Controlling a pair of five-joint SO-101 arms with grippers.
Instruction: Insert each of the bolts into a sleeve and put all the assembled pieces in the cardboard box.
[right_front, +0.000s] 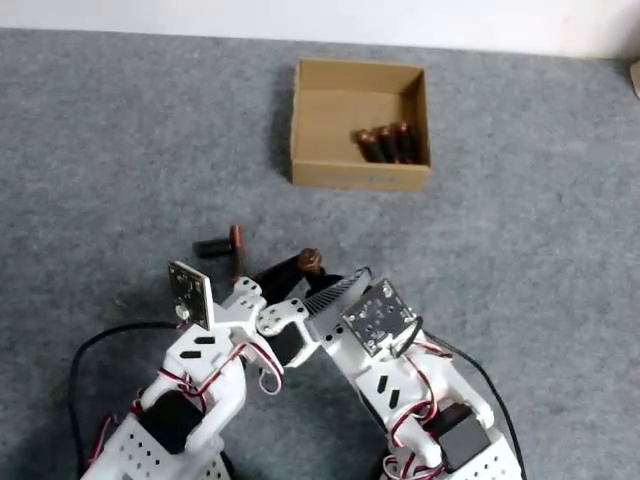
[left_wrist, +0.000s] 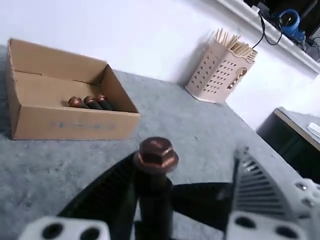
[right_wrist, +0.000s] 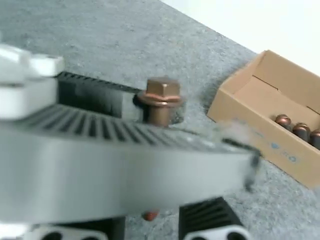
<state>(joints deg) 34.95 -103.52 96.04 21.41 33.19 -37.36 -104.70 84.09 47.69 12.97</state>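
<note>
The grey carpeted table (right_front: 100, 150) spans the high view, with both arms rising from the bottom edge. At top centre sits the cardboard box (right_front: 340, 112), and three assembled pieces (right_front: 385, 145) lie side by side against its right wall. The left gripper (left_wrist: 189, 156) stands wide apart in a V at lower centre. Its black finger (left_wrist: 107, 192) points up-right and its grey finger (left_wrist: 252, 187) points right. A copper hex-headed bolt (left_wrist: 156, 154) seated in a dark sleeve (left_wrist: 155, 205) stands inside that V. It is right beside the tip of the black finger and well apart from the grey one. The right gripper (right_wrist: 162, 226) is just beneath, and I cannot tell how it stands. Left of centre, a loose sleeve (right_front: 210, 247) and a loose bolt (right_front: 237, 252) lie just beside each other on the carpet.
</note>
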